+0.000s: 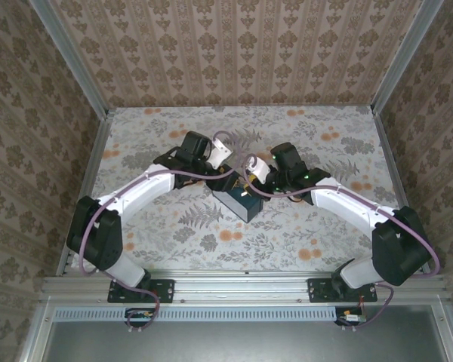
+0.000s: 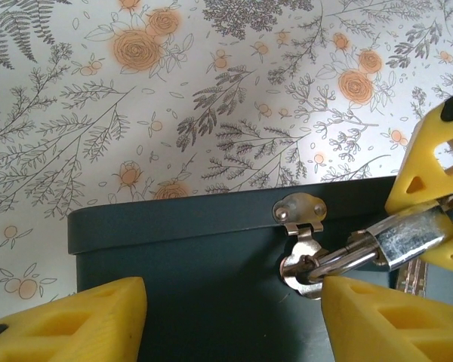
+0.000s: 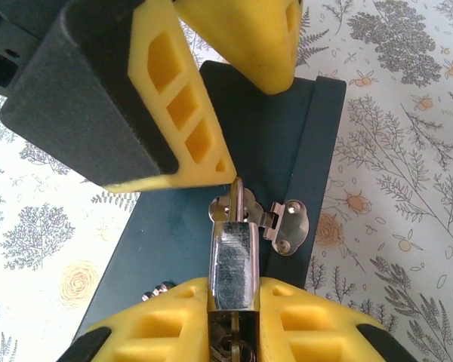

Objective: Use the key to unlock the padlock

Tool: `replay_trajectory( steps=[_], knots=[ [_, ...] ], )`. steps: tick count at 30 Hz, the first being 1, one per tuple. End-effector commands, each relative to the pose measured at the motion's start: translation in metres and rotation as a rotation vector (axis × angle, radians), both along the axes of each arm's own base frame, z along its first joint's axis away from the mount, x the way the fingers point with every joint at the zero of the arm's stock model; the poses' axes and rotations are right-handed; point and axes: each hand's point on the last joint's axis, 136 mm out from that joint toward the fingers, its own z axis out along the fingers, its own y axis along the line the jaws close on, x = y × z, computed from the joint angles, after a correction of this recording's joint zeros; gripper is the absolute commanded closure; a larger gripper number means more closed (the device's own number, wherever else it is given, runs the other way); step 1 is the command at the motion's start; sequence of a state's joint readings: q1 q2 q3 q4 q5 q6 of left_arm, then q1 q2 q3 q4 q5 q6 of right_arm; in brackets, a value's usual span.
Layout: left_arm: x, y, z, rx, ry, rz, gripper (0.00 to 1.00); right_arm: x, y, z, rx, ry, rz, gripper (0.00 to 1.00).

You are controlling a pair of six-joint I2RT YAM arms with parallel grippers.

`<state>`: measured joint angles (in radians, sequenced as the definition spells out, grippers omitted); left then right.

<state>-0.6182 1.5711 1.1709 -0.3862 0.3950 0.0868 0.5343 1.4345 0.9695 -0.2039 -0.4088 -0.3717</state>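
From above, we are looking at both white-and-black arms reaching inward over the floral-printed worktop and meeting at a dark blue rectangular tin near its middle. The left end effector is hanging at the tin's far edge and the right end effector close beside it. Through the left wrist camera, we are seeing the left end effector's yellow fingers standing wide apart and gripping nothing, with the tin's front wall between them. A small silvery hasp is sitting on the tin's edge. The tiny metal padlock with its blocky scuffed body is hanging from the hasp by its thin curved shackle, just beside the left end effector's right finger. The yellow pads of the right end effector are pressing on the padlock from above and below. A ridged metal fitting on the tin is showing just under the padlock's body; we cannot tell whether the key is sitting in the keyhole. Through the right wrist camera, we are seeing the right end effector's two fingers clamping the padlock's body, its shackle threading the hasp loop, and the left end effector's fingers spreading apart just above the shackle.
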Motion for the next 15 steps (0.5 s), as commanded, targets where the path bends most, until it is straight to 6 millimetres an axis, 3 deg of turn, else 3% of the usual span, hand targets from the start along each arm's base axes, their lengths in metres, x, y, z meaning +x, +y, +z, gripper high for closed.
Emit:
replay_trajectory(
  steps=[1,7,15],
  knots=[
    [0.006,-0.009,0.004,0.011,0.001,-0.008,0.36,-0.013,0.011,0.03,0.091,-0.089,0.084,0.8],
    [0.019,-0.017,-0.004,0.021,0.084,0.049,0.37,-0.015,0.008,0.03,0.077,-0.124,0.096,0.81],
    [0.025,-0.031,0.004,-0.017,0.148,0.058,0.37,-0.012,0.004,0.02,0.015,-0.166,0.095,0.82]
  ],
)
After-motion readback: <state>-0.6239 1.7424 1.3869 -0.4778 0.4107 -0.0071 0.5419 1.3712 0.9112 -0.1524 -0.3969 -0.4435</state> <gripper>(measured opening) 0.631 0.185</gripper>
